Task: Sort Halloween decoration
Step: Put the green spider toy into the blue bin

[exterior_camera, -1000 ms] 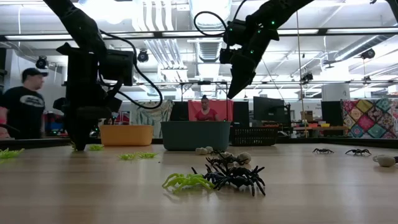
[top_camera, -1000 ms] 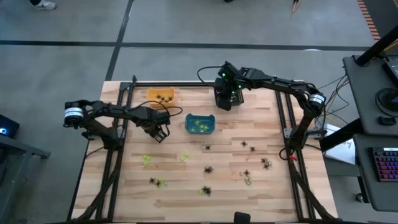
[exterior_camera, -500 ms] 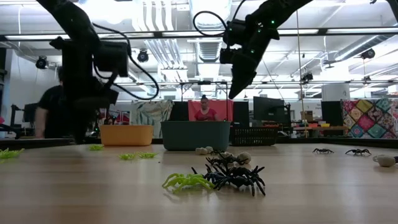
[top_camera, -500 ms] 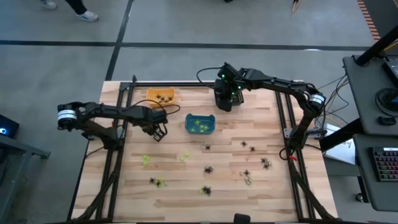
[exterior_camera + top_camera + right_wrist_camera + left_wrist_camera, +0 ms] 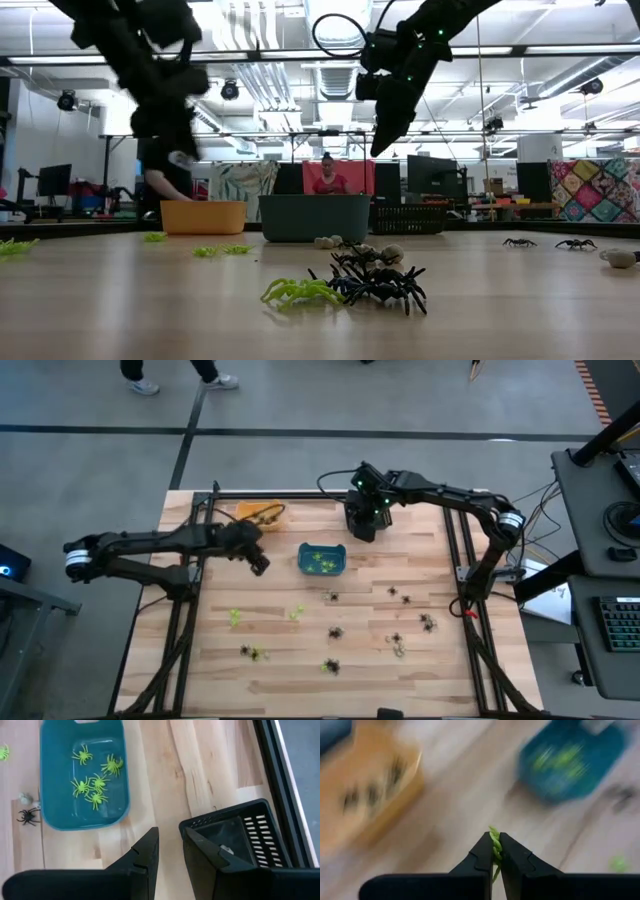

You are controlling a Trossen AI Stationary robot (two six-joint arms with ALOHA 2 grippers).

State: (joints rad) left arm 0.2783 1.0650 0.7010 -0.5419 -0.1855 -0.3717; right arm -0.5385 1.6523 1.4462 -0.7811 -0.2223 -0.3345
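Partly sorted; green spiders (image 5: 95, 784) in teal bin (image 5: 322, 560), dark ones, seemingly, in orange bin (image 5: 258, 513); left hand (image 5: 494, 851) pinching green spider (image 5: 495, 845); right hand (image 5: 170, 847) slightly spread, apparently empty, above black bin (image 5: 239, 840); many loose on bench (image 5: 380, 650).

Both arms are dark, near-black jointed machines, and each carries a pale silver-white collar marked with a dark band at the joint farthest from the teal bin (image 5: 322, 559). Black cable loops off the right arm above the right gripper (image 5: 361, 530), where small green lights glow on the wrist housing, and another loop trails along the left arm behind the left gripper (image 5: 260, 564). Up close the fingers (image 5: 482, 856) are matte black, angular, tapering wedges.
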